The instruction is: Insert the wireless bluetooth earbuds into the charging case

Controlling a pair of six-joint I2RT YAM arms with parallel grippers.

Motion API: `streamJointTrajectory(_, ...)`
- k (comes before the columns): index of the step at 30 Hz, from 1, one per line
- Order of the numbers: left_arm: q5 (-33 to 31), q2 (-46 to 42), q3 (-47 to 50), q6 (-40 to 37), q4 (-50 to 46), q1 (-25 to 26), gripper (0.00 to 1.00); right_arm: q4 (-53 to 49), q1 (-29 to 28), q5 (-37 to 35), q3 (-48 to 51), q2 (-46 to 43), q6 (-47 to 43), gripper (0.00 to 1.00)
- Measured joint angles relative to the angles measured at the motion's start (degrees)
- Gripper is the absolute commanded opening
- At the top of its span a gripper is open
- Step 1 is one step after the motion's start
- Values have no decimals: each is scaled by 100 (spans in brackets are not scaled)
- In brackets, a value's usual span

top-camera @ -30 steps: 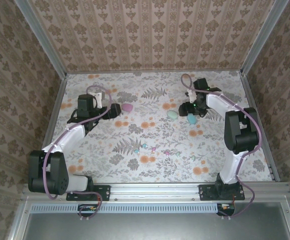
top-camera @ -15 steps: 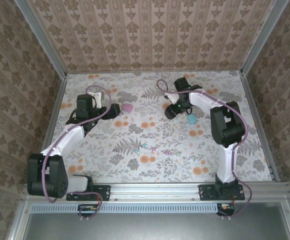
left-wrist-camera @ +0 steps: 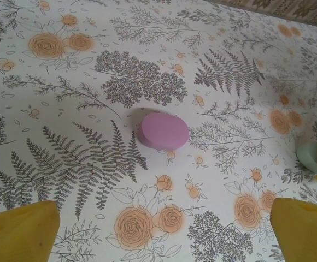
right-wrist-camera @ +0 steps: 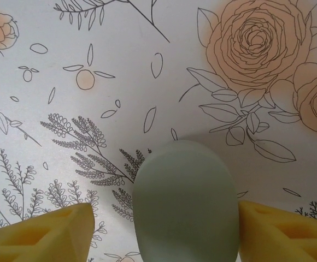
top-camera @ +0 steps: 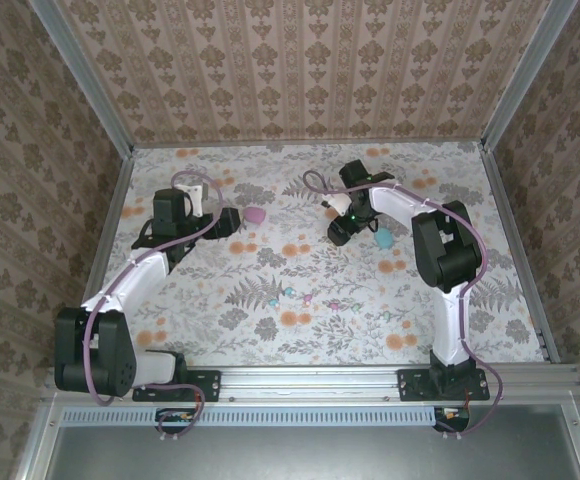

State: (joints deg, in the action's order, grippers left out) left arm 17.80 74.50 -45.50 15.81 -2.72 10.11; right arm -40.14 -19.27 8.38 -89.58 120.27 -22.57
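Note:
A pale green egg-shaped charging case (right-wrist-camera: 186, 204) lies on the flowered table between the yellow fingers of my right gripper (right-wrist-camera: 166, 232). The right pad touches its side, and a gap remains at the left pad (right-wrist-camera: 54, 234). From above, that gripper (top-camera: 342, 232) covers the case. A pink case (left-wrist-camera: 163, 131) lies closed ahead of my left gripper (left-wrist-camera: 161, 232), which is open and empty, well short of it. A teal case (top-camera: 381, 238) sits just right of the right gripper. Several tiny earbuds (top-camera: 308, 298) lie scattered in a row nearer the arm bases.
The pale green case and the right gripper's yellow fingers also appear at the right edge of the left wrist view (left-wrist-camera: 314, 155). Patterned walls (top-camera: 300, 70) enclose the table at the back and on both sides.
The right arm has swung left from beside the teal case to over the pale green case, and its jaws have narrowed around it. The left arm has not moved.

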Motion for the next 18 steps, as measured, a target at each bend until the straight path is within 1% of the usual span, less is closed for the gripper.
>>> streamJointTrajectory(3, -2, 0, 0, 0, -20, 0, 100, 2, -2, -83, 0, 2, -4, 62)
streamJointTrajectory(12, 2, 0, 0, 2, -72, 0, 100, 72, -24, -243, 188, 2, -4, 57)
streamJointTrajectory(14, 2, 0, 0, 2, -76, 0, 100, 90, -31, -262, 229, 2, -4, 54)
streamJointTrajectory(15, 7, 0, 0, 2, -79, 0, 100, 114, -35, -269, 234, 2, 0, 49)
streamJointTrajectory(16, 24, 0, 0, 4, -76, 0, 99, 140, -39, -273, 236, 2, 9, 46)
streamJointTrajectory(18, 55, 0, 0, 9, -76, 0, 97, 212, -39, -280, 269, -11, 17, 45)
